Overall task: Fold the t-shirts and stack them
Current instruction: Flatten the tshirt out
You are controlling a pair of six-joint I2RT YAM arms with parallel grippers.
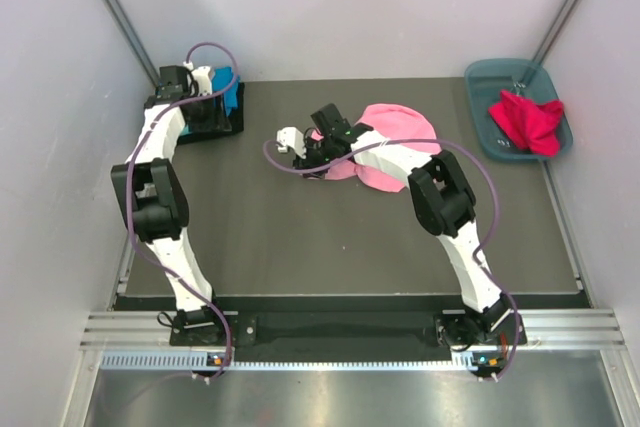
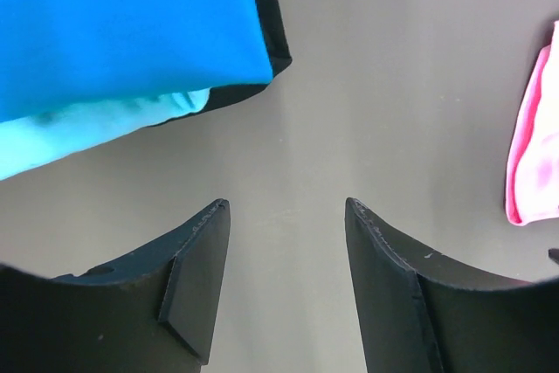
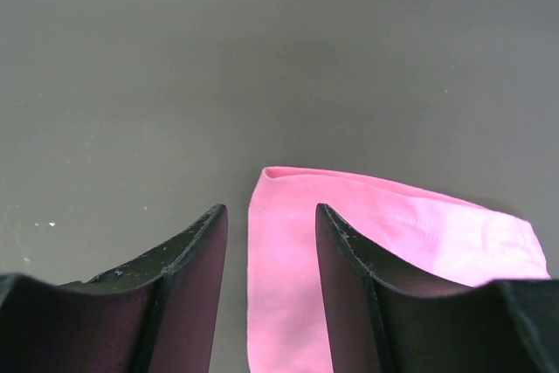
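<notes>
The left end effector [image 2: 286, 207] hovers over the far left corner of the desk [image 2: 393, 85]. Its jaws stand apart with nothing between them, only bare desk showing in the gap. Just beyond its fingertips lies a stack of three shirts. The blue shirt [image 2: 122, 24] is on top, flat and smooth. The turquoise shirt [image 2: 79, 133] peeks out under its near edge. The black shirt [image 2: 272, 24] is at the bottom, showing as a thin border along the near and right sides.

Near the middle of the desk, toward the far side, the right end effector [image 3: 269, 211] is low over the pink shirt [image 3: 419, 224]. Its jaws are parted and clamp nothing. A flat, folded edge of the shirt lies on the desk below the gap and runs off under the right finger. From above, the rest of the shirt spreads in a loose rounded heap to the right, partly hidden by the arm.

At the far right corner sits a tub [image 1: 480, 82], and the red shirt [image 1: 527, 119] lies crumpled inside it, well apart from the others.
</notes>
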